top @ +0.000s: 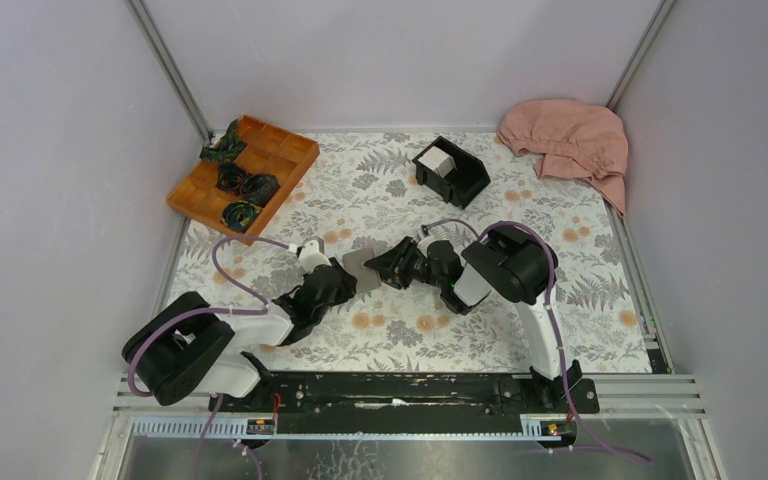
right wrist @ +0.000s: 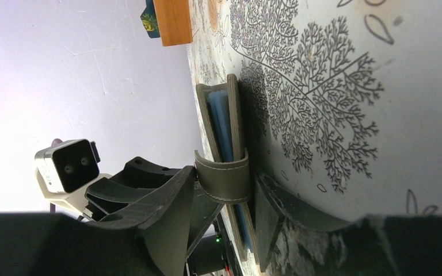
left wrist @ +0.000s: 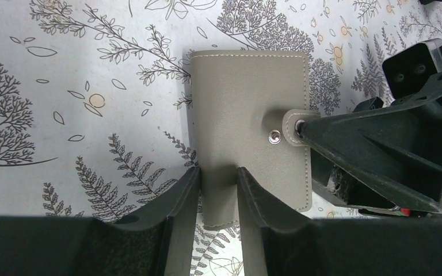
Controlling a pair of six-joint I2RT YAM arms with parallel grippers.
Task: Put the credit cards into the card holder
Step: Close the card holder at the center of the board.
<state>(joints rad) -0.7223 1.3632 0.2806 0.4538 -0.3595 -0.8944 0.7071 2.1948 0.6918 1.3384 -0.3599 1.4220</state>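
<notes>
Top external view shows the left gripper (top: 345,279) and right gripper (top: 380,267) tip to tip at the card holder (top: 361,268) between them. The credit cards (top: 436,159) sit inside the holder. Left wrist view has the left jaws part-open with the holder's near end clenched between them. The right gripper's fingertip touches the strap tab (left wrist: 290,123) beside the snap (left wrist: 274,137). Right wrist view shows the right jaws straddling that strap; whether they pinch it I cannot tell. The holder looks light, fairly stiff and smooth, likely to slide unless pinned, and the soft tab seems the place to pull. The cards, thin and slick, want an edge grip.
</notes>
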